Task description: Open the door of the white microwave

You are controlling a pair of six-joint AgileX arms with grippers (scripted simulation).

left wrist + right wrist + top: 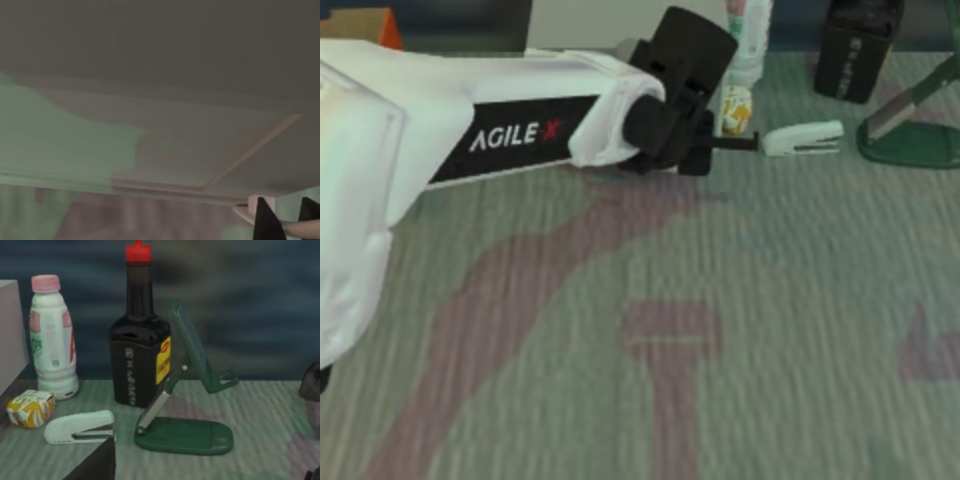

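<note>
Left pincer (745,143) — grip state unclear — reaches to the door handle of the white microwave.

The scene is a rendered tabletop test setup, not a real room. A desk (780,330) with a green and mauve patterned cover carries mixed household and office things: a dark sauce bottle (140,360), with a white drink bottle (52,340) beside it, a white stapler (80,427) in front, and a green phone stand (187,405) next to it.
</note>
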